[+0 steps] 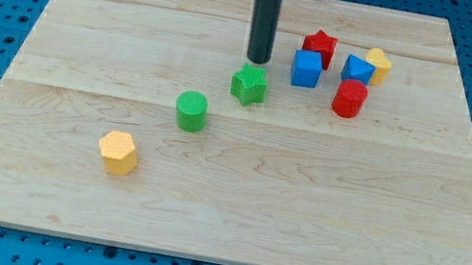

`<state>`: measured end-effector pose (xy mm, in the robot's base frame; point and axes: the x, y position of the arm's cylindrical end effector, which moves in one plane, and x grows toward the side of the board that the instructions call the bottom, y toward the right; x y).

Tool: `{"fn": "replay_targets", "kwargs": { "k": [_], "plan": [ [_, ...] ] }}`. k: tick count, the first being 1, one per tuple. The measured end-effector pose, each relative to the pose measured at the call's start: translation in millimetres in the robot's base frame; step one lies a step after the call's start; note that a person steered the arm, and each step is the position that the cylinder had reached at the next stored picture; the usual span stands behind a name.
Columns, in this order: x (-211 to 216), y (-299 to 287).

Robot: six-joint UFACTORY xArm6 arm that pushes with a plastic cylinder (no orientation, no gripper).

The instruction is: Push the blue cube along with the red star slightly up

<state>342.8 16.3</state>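
Observation:
The blue cube (306,69) sits on the wooden board at the view's upper right. The red star (320,46) lies just above it to the right, touching or nearly touching it. My tip (257,60) is the lower end of a dark upright rod. It stands a short way left of the blue cube, with a gap between them. It is just above the green star-like block (249,85).
A blue triangular block (357,70), a yellow block (378,66) and a red cylinder (350,99) cluster right of the blue cube. A green cylinder (191,110) and a yellow hexagonal block (119,152) lie lower left. The wooden board (232,210) sits on a blue pegboard.

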Motion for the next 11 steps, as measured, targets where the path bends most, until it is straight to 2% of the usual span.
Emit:
{"fn": "replay_targets", "kwargs": {
  "k": [2, 3, 4, 9, 11],
  "plan": [
    [10, 11],
    [28, 23],
    [32, 56],
    [32, 112],
    [11, 112]
  ]
}}
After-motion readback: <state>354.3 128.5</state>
